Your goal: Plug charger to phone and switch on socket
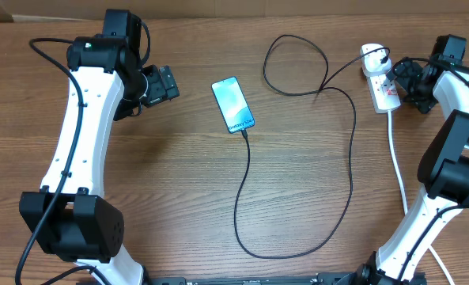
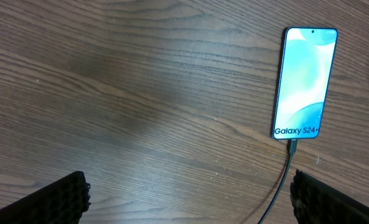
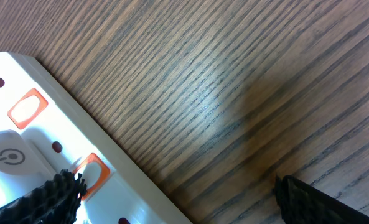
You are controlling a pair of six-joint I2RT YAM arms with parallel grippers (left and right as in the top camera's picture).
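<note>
My left tool [image 1: 169, 82] is open wide and has hold of nothing. In its wrist view I see wood and part of the black cable between the two fingers [image 2: 63, 198]. It hangs over the surface [image 1: 179, 182], to the left of the phone [image 2: 304, 81] and apart from it.

The phone lies flat near the middle of the surface with its screen up and lit. The charger [image 1: 351, 158] has its small black tip [image 2: 292, 147] in the lower end of the phone. From there the thin black cable makes a large loop toward me and goes up to the white adapter [image 1: 371, 54], which sits in the far end of the socket [image 1: 384, 91].

My right tool [image 1: 404, 79] is also fully open and empty. It is just beside the socket, on its right side. In the right wrist view one finger [image 3: 53, 196] stands over the edge of the strip, close to a red switch [image 3: 91, 171]. I cannot tell if it touches. A second switch [image 3: 27, 106] is further along the strip.
</note>
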